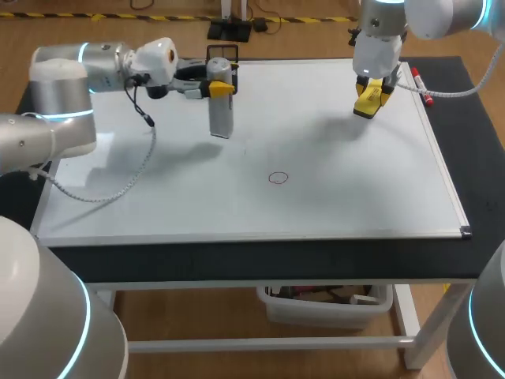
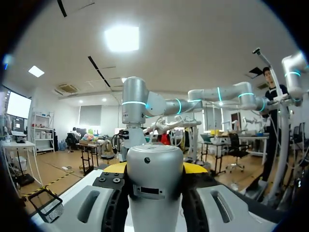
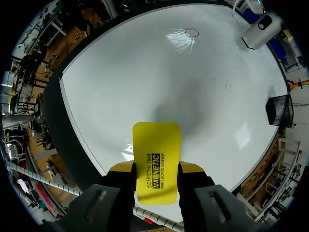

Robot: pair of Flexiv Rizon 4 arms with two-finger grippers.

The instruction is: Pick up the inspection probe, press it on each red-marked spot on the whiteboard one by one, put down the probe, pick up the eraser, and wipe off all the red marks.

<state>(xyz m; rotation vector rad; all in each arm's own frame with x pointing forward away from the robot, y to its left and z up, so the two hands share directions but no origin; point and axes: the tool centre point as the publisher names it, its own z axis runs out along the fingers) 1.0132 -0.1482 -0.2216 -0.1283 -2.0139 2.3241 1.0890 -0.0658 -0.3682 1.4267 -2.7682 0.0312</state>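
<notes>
The whiteboard (image 1: 331, 197) covers the table and bears one red circle (image 1: 278, 178) near its middle. My left gripper (image 1: 221, 87) is shut on the silver cylindrical probe (image 1: 221, 110), which hangs upright over the board's back left; whether its foot touches the board I cannot tell. In the left wrist view the probe (image 2: 154, 183) fills the gap between the fingers of that gripper (image 2: 154, 169). My right gripper (image 1: 369, 96) is shut on the yellow eraser (image 1: 368, 101), held above the board's back right. In the right wrist view the eraser (image 3: 157, 162) sticks out between the fingers, with the red circle (image 3: 191, 32) far ahead.
A red marker (image 1: 420, 87) lies along the board's right rim, just beyond the right gripper. A small black wire basket (image 1: 222, 53) stands at the table's back edge behind the probe. The dark table (image 1: 260, 260) shows in front of the board.
</notes>
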